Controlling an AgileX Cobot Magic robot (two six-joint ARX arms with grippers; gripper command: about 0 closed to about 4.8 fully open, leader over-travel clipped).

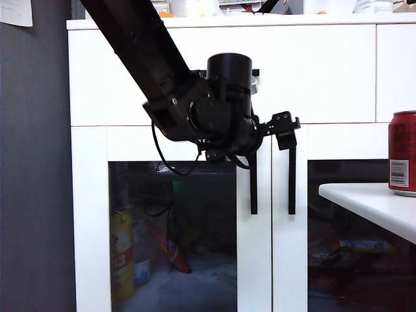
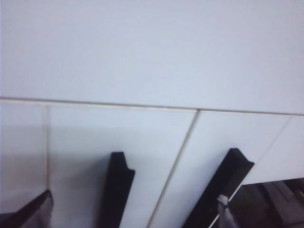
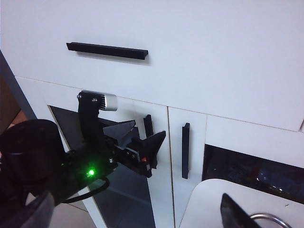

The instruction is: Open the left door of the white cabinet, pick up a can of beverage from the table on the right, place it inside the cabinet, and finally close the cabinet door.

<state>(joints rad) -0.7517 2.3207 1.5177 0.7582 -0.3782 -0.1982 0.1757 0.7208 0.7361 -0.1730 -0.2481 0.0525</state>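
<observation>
The white cabinet (image 1: 221, 71) fills the exterior view, and its left door (image 1: 175, 227) stands closed. My left gripper (image 1: 278, 125) hovers open just in front of the left door's vertical black handle. In the left wrist view the left gripper (image 2: 134, 209) frames the left door's handle (image 2: 116, 190). The right wrist view shows the left gripper (image 3: 141, 138) spread around that handle (image 3: 148, 124) without touching it. The red can of beverage (image 1: 403, 153) stands on the table (image 1: 364, 201). My right gripper (image 3: 135, 213) is open and empty, over the table corner (image 3: 223, 204).
The twin door's handle (image 1: 292, 175) hangs right beside the left door's handle. A horizontal black drawer handle (image 3: 107, 51) sits above the doors. Behind the left glass stands a yellow bottle (image 1: 121, 250) among other items. A grey wall (image 1: 32, 162) borders the cabinet's left side.
</observation>
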